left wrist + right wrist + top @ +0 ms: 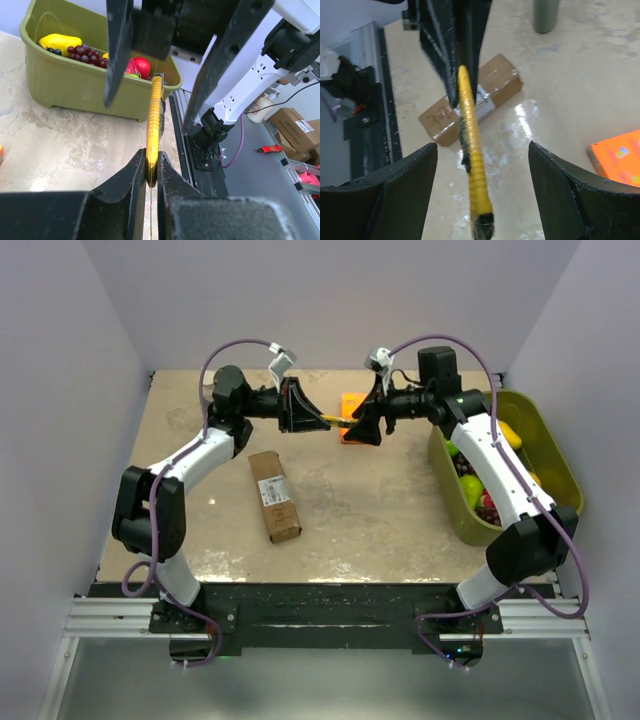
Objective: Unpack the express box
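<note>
Plainly we see the left gripper [151,167] clamped on a yellow cutter [154,120], the right gripper [482,147] spread wide around its other end.

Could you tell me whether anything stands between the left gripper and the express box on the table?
Nothing visible does. The left gripper, shut on the yellow cutter, hangs over bare tabletop beyond the far end of the express box; the open right gripper and orange box lie off that path.

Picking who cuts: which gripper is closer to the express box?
Left, narrowly. The left gripper, shut on the yellow cutter, hangs beyond the express box, to its right; the right gripper, open around that cutter, sits further right.
</note>
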Tool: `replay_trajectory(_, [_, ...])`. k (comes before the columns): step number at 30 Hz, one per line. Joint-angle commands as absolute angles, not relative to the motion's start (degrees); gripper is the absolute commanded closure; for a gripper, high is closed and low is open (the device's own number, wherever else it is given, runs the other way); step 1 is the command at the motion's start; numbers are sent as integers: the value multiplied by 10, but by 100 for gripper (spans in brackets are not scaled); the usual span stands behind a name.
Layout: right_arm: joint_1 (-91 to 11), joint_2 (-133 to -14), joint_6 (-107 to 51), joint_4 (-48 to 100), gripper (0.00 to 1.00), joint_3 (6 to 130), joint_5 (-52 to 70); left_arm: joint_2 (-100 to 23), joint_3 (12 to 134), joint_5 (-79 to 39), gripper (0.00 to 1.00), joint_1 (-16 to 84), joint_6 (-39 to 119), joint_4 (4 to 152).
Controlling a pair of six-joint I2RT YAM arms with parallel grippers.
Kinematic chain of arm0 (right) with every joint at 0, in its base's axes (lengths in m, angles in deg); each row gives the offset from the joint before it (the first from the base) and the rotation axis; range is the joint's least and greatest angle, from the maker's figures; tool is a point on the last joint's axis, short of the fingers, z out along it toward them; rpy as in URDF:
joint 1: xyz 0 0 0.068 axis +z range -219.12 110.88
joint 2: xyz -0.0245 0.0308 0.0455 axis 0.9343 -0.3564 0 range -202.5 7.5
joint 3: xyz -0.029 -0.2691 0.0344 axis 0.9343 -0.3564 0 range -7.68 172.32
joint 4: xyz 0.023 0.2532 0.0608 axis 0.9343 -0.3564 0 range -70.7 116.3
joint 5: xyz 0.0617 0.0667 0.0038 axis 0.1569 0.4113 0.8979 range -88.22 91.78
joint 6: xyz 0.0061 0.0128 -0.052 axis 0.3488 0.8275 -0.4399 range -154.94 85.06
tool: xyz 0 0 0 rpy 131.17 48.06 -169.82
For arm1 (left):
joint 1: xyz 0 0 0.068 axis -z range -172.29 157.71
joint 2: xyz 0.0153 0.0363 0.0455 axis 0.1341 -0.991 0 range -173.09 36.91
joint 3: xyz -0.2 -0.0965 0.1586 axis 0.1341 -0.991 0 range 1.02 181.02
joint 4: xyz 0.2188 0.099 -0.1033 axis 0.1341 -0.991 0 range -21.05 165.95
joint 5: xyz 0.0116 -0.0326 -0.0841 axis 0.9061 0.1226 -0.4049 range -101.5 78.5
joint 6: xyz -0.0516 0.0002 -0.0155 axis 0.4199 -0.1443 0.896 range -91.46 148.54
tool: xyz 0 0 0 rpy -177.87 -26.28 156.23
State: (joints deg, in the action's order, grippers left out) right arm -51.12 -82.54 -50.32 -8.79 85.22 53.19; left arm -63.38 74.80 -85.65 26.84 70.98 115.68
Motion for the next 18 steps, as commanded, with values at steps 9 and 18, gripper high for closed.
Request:
replay_trajectory(9, [-509,-832,-516,-106,76,849,623,-621,777,-875,100,263,699,1150])
replay_trajectory(18, [-508,-831,-780,-244,100,899,428,-599,927,-738,55,267,103,505])
